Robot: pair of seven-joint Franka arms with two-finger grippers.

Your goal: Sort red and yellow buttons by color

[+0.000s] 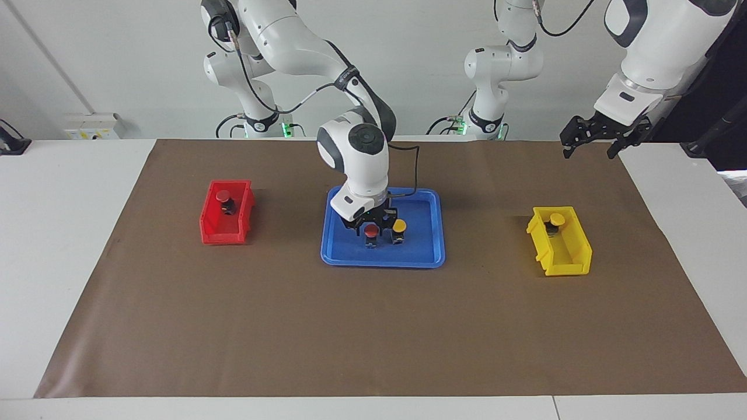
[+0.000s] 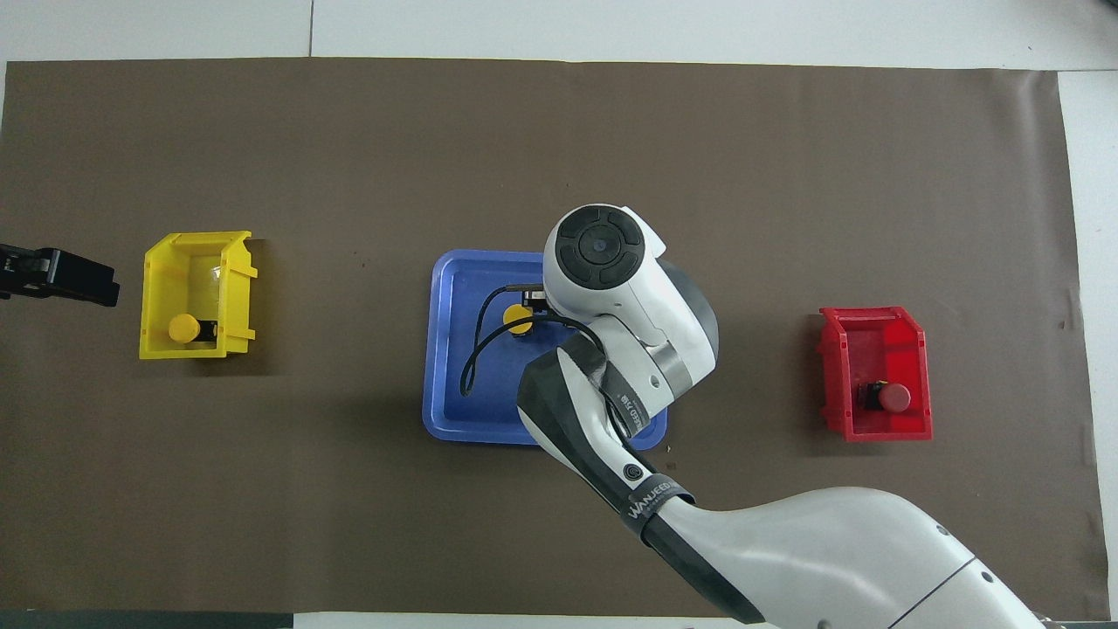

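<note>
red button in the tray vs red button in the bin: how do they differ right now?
The tray's red button stands upright in the blue tray; the bin's red button rests inside the red bin, also upright. The tray's has the right gripper at it and a yellow button beside it; the bin's sits alone, untouched. Both have a red cap on a dark body.

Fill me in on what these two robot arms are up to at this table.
They are sorting push-button switches by cap colour. The right gripper is down in the blue plastic tray, around the red-capped button, which stands beside a yellow-capped button. One red-capped button already sits in the red bin, and one yellow-capped button in the yellow bin. The left gripper waits in the air over the brown mat's edge at its own end.
</note>
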